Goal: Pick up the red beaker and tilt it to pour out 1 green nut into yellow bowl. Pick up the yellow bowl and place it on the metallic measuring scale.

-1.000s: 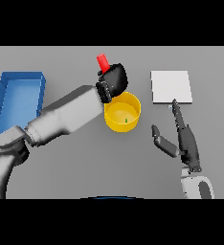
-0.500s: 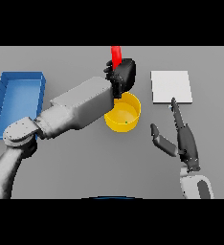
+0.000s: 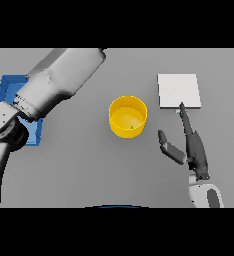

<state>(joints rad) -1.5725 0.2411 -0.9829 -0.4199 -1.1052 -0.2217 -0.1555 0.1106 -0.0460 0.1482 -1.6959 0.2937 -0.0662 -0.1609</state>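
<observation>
The yellow bowl (image 3: 127, 116) stands upright at the table's middle, with a small green nut (image 3: 132, 127) inside near its front wall. The metallic measuring scale (image 3: 178, 90) is a flat pale square at the back right. My right hand (image 3: 195, 149) rests open just right of the bowl, fingers pointing toward the scale's front edge, thumb spread toward the bowl. My left arm (image 3: 59, 82) reaches up and out of the top of the view; its hand and the red beaker are out of sight.
A blue tray (image 3: 11, 88) lies at the far left, partly covered by my left arm. Grey table surface surrounds the bowl on all sides.
My left arm has lifted up and back, carrying its hand and the red beaker out of the top of the view. A green nut still lies in the bowl. The right hand has stayed put.
</observation>
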